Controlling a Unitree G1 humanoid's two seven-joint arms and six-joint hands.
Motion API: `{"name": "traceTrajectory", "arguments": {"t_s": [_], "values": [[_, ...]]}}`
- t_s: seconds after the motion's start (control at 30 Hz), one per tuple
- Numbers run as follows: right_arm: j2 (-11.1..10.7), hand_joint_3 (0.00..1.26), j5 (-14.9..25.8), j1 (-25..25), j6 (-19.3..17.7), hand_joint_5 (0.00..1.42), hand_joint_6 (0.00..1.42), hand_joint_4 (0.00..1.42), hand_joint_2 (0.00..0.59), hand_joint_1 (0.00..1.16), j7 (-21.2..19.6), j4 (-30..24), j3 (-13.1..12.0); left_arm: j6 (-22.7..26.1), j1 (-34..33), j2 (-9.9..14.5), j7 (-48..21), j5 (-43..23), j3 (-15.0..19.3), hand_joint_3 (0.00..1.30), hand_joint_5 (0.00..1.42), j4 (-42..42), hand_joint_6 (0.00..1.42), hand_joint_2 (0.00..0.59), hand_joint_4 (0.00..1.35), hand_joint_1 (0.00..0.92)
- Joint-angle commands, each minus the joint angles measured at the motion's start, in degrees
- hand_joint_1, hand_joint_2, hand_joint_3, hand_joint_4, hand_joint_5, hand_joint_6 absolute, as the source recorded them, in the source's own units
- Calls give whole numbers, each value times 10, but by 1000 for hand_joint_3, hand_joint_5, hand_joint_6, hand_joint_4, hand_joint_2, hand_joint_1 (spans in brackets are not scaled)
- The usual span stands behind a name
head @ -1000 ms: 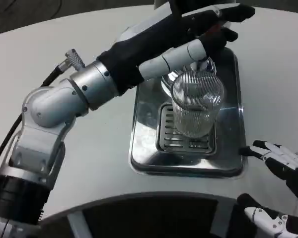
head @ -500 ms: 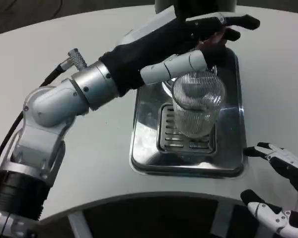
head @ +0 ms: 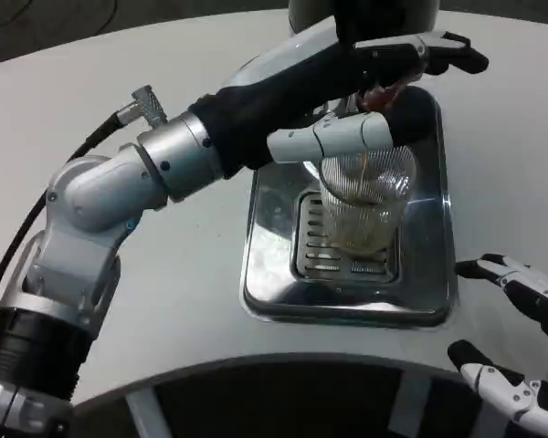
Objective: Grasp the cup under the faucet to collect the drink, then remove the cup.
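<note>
A clear ribbed cup (head: pixel 361 208) stands upright on the grate of the steel drip tray (head: pixel 274 228), under the faucet. A thin amber stream (head: pixel 361 171) runs into it, and amber drink lies in its bottom. My left hand (head: pixel 365 64) reaches over the cup from the left and presses on the dispenser's tap, where a red part (head: pixel 382 95) shows under the fingers. Its white thumb lies across the cup's rim. It holds nothing. My right hand (head: pixel 528 294) waits open at the lower right, off the tray and apart from the cup.
The dark dispenser body (head: pixel 365 14) rises at the top edge behind the tray. My left forearm (head: pixel 164 164) crosses the table's left half, with a black cable beside it. The table's front edge curves along the bottom.
Amber drink has begun to flow into the cup, which was empty before. My left hand has moved down and right onto the tap. The right hand has drifted slightly to the right.
</note>
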Motion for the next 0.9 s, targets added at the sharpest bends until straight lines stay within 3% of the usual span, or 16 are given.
{"name": "traceTrajectory", "arguments": {"t_s": [0.03, 0.23, 0.4, 0.63, 0.9], "values": [[14, 93, 38, 0, -14, 26, 0, 24, 362, 471, -28, 21, -13, -2, 10, 3, -15, 24, -21, 230, 113, 12, 60, 78, 61, 0], [29, 0, 78, -13, -27, 61, 0, 0, 287, 549, -62, 52, -16, -2, 11, 4, -12, 27, -21, 222, 112, 10, 60, 78, 61, 0], [48, 0, 111, -32, -67, 75, 1, 0, 251, 624, -106, 102, -9, -3, 11, 6, -8, 27, -20, 218, 112, 6, 60, 78, 61, 0], [61, 0, 143, -72, -109, 111, 14, 0, 223, 698, -144, 168, 0, -4, 12, 9, -1, 26, -17, 215, 124, 2, 75, 86, 87, 0], [59, 0, 191, -119, -175, 97, 2, 1, 214, 726, -167, 256, 2, -4, 11, 13, 0, 25, -15, 219, 148, 0, 79, 94, 113, 0]]}}
